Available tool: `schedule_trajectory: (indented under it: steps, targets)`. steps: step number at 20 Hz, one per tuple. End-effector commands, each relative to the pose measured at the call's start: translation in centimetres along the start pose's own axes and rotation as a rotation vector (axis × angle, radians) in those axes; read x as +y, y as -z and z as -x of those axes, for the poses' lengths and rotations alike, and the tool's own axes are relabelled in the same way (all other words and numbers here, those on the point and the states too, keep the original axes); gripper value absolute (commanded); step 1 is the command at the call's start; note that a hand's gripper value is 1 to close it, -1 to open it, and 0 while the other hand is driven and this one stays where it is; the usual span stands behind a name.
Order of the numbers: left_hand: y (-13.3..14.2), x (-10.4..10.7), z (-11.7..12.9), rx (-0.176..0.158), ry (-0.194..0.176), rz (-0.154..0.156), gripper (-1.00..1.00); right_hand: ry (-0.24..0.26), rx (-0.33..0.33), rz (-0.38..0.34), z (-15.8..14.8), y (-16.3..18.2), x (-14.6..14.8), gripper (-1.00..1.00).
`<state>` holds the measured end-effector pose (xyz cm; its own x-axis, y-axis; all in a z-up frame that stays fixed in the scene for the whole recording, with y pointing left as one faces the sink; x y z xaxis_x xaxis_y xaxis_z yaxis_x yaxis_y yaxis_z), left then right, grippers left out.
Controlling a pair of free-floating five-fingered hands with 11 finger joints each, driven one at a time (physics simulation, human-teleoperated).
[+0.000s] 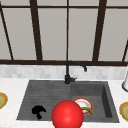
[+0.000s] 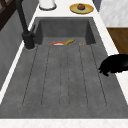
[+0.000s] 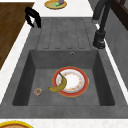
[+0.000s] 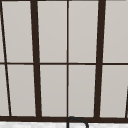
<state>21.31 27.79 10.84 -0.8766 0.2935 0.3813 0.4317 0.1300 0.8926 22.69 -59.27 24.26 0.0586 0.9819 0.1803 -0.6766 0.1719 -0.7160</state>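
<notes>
My left hand [image 1: 38,111] hovers over the front left part of the grey drainboard [image 1: 47,95], holding nothing. In the left side view the left hand [image 2: 113,65] reaches in from the front counter edge. The right side view has the left hand [image 3: 33,17] with fingers hanging down, relaxed. In the basin lies a red-rimmed white plate [image 3: 75,81] with a banana [image 3: 60,85] across its edge. A red ball [image 1: 67,115] sits low in the front view and hides part of the plate [image 1: 83,103].
A black faucet [image 1: 68,75] stands behind the sink. A small round item [image 3: 38,91] lies on the basin floor. Yellow plates with food rest on the counter at left [image 1: 2,100] and right [image 1: 124,110]. A white container [image 1: 125,83] stands at the far right.
</notes>
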Motion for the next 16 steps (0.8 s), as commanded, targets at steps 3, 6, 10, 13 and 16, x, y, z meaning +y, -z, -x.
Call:
schedule_trajectory:
  steps: [3, 6, 10, 13, 16]
  targets:
    - [0.0, 0.0, 0.0, 0.0, 0.0, 0.0, 0.0, -0.016, -0.022, 0.06, 1.9, 1.4, 2.0, -1.0]
    - [0.0, 0.0, 0.0, 0.0, 0.0, 0.0, 0.0, -0.001, 0.004, 0.032, 1.6, 2.4, 1.8, -1.0]
    - [0.0, 0.0, 0.0, 0.0, 0.0, 0.0, 0.0, -0.008, 0.012, 0.028, 2.1, 3.2, 2.2, -1.0]
    - [0.0, 0.0, 0.0, 0.0, 0.0, 0.0, 0.0, -0.018, 0.004, -0.016, 2.8, 5.2, 1.2, -1.0]
    - [0.0, 0.0, 0.0, 0.0, 0.0, 0.0, 0.0, -0.027, -0.007, -0.009, 3.3, 5.9, 1.9, -1.0]
